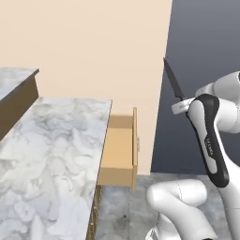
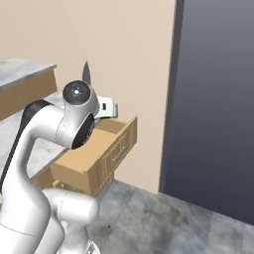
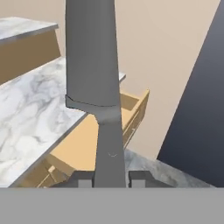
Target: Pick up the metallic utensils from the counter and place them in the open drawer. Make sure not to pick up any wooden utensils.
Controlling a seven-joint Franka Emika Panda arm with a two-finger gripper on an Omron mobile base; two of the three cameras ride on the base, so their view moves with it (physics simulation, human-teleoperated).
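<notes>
My gripper (image 3: 110, 178) is shut on the dark handle of the knife (image 3: 92, 65), whose pointed dark blade runs straight up the hand view. From the left base view the knife (image 1: 172, 77) sticks up and to the left out of the gripper (image 1: 182, 105), held high and to the right of the open drawer (image 1: 135, 145). In the right base view just the blade tip of the knife (image 2: 86, 72) rises behind my arm, near the gripper (image 2: 105, 108). The open drawer (image 3: 81, 151) juts from the end of the marble counter (image 1: 51, 154) and looks empty.
A raised marble ledge with a brown wooden side (image 1: 18, 101) stands at the back left of the counter. A beige wall (image 1: 93, 47) lies behind the drawer, and a dark panel (image 1: 206, 47) to its right. Grey floor (image 2: 163, 218) spreads below.
</notes>
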